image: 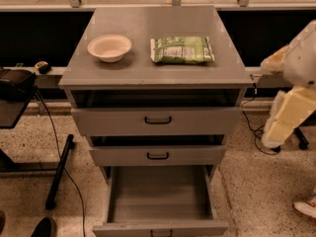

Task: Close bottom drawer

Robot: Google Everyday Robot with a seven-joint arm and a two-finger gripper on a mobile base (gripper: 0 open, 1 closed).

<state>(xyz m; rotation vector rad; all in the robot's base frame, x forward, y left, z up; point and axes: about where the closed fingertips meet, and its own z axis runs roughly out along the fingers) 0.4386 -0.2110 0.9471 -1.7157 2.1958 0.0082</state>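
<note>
The bottom drawer (160,196) of the grey cabinet (158,73) is pulled far out, showing a plain grey interior. Its front panel (160,229) with a small black handle sits at the lower edge of the view. The middle drawer (158,155) and top drawer (158,120) stand slightly out, each with a black handle. My gripper (284,117) shows as cream and white parts of the arm at the right edge, beside the cabinet above the height of its top and apart from it.
A pale bowl (109,47) and a green snack bag (181,50) lie on the cabinet top. A black stand with a cable (59,172) is on the left. A shoe (306,207) shows at the lower right, and cables run on the speckled floor.
</note>
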